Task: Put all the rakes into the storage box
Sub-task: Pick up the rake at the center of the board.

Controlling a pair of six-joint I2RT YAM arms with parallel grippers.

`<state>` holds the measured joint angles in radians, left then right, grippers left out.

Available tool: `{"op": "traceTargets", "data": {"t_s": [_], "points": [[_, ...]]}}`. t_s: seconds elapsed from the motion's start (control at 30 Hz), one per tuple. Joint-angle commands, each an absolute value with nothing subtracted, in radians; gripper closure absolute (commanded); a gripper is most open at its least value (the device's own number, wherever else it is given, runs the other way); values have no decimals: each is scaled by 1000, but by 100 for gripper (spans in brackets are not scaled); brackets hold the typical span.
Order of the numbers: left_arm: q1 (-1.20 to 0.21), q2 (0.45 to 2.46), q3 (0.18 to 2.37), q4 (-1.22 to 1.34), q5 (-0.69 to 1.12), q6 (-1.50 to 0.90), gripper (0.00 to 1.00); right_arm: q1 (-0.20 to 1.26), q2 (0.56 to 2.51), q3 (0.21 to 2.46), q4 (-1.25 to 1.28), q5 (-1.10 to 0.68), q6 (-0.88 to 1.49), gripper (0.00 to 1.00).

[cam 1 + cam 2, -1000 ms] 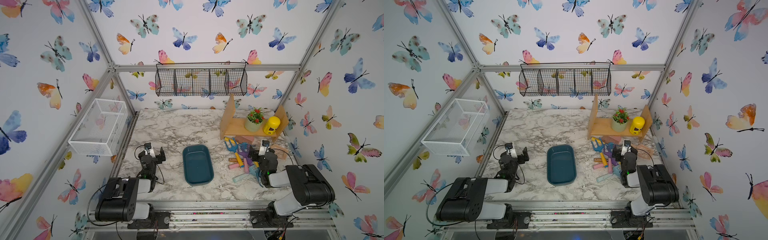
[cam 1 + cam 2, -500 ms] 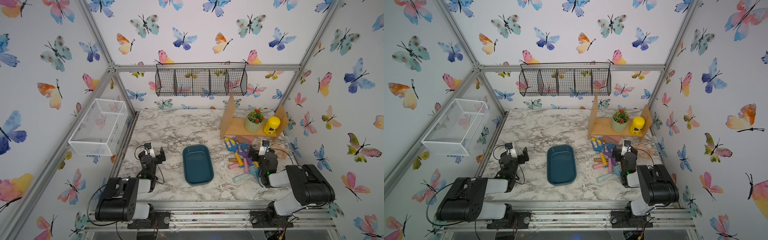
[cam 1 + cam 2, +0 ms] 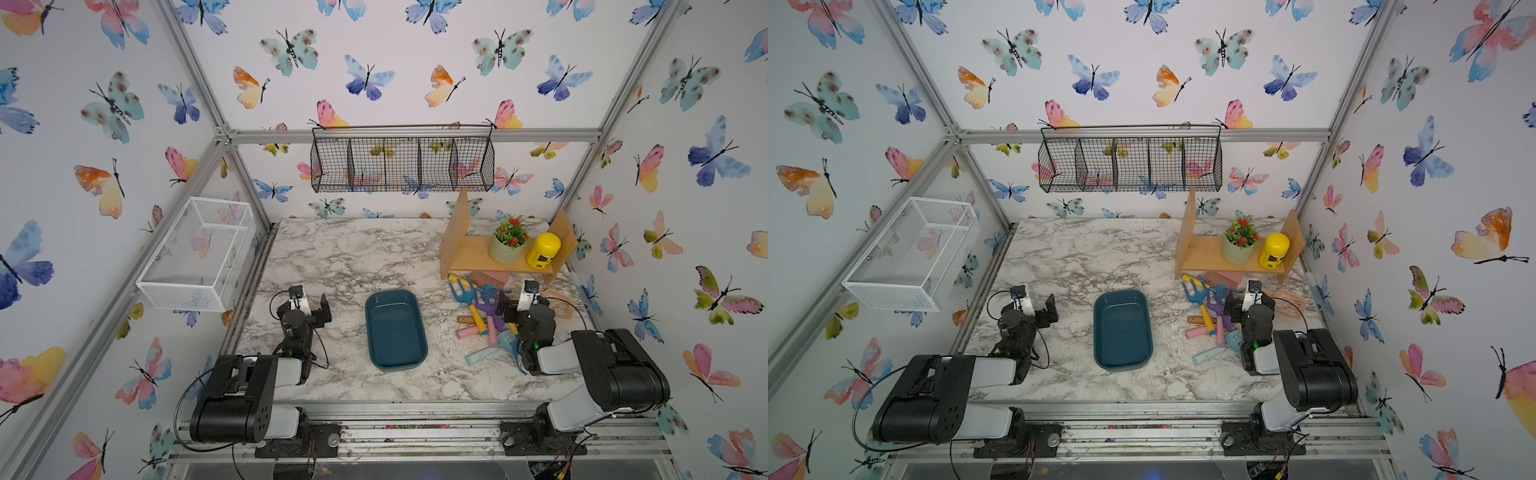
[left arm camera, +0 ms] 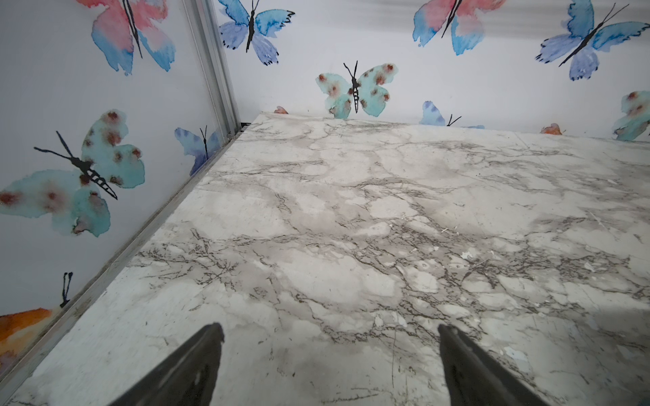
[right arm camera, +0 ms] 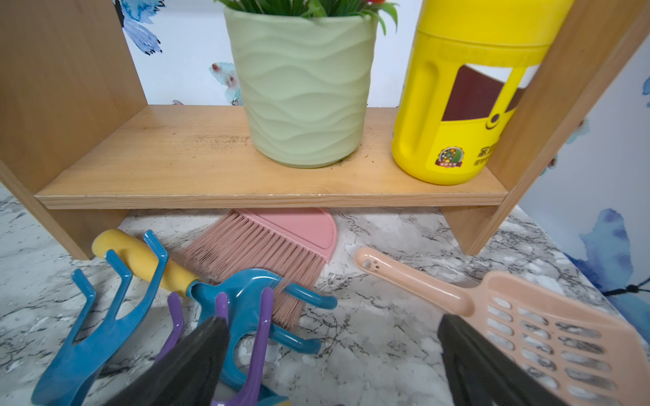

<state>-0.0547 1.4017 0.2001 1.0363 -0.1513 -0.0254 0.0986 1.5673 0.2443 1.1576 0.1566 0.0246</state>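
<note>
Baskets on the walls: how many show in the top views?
2. A white mesh basket is mounted on the left side wall. A black wire basket hangs from the back rail. Nothing suggests a hidden third.

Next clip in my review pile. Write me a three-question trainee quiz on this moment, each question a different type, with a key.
1. True or false: the shallow dark teal plastic storage box already holds a tool.
2. Multiple choice: on the wooden shelf, the pale green wavy plant pot stands beside
A) a yellow plastic bottle
B) a white mesh basket
C) a black wire basket
3. Fill in: the left end effector and the right end effector both have their jaws ____.

Key: 1 false; 2 A; 3 open.
</note>
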Motion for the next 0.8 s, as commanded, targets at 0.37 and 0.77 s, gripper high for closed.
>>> {"op": "traceTargets", "data": {"t_s": [0.37, 0.77], "points": [[-112, 1365, 327, 883, -282, 9, 2, 95, 1438, 417, 803, 383, 118, 1], [-233, 1252, 854, 527, -202, -316, 2, 247, 1227, 979, 28, 441, 463, 1]]}}
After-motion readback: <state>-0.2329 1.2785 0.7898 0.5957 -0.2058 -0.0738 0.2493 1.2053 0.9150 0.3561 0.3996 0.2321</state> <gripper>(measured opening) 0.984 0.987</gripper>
